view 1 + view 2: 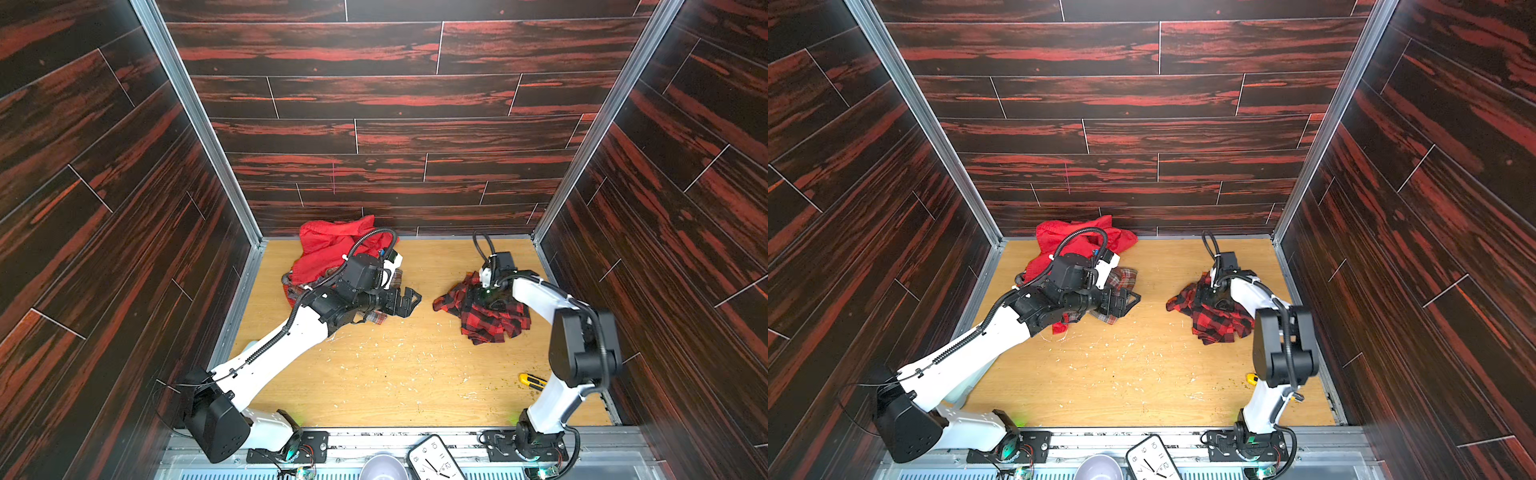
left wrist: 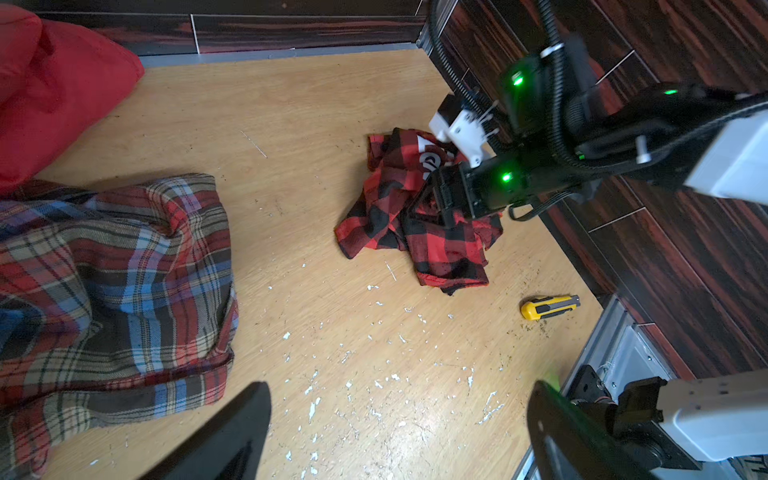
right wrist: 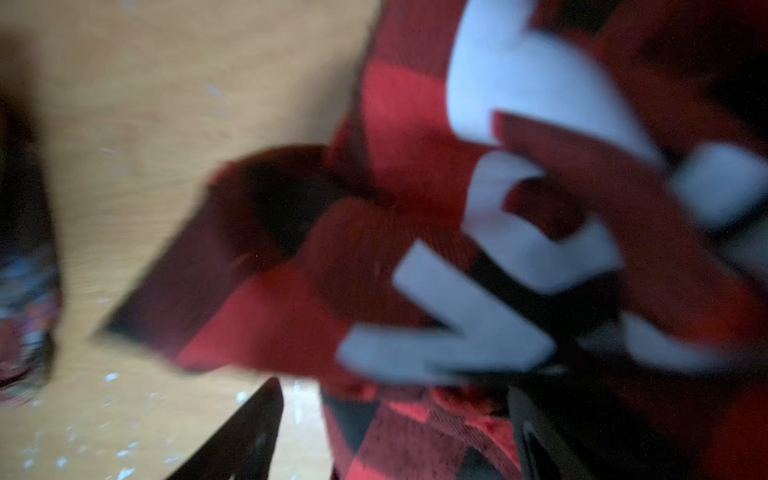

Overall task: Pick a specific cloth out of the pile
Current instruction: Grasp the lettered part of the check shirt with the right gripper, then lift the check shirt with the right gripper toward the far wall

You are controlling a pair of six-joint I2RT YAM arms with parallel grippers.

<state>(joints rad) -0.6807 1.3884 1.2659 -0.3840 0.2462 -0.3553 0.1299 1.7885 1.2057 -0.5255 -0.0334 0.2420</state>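
Observation:
The cloth (image 1: 486, 322) (image 1: 1223, 322), red-and-black buffalo check with white lettering (image 3: 478, 324), lies crumpled at the table's right side, apart from the pile (image 1: 328, 249) (image 1: 1067, 245). My right gripper (image 1: 489, 296) (image 2: 432, 203) (image 3: 395, 415) points down onto it, jaws wide apart, a fold of the cloth between them and a gap beside one finger. The pile at the back left is plain red fabric (image 2: 54, 91) with a muted plaid shirt (image 2: 104, 291). My left gripper (image 1: 409, 301) (image 1: 1129, 301) (image 2: 399, 399) hovers open and empty just right of the pile, over bare table.
A yellow utility knife (image 1: 532, 381) (image 2: 548, 307) lies near the right arm's base. White flecks are scattered over the wooden table (image 1: 395, 374). Dark wood walls enclose three sides. A clock (image 1: 434, 459) and a bowl (image 1: 382, 467) sit beyond the front edge.

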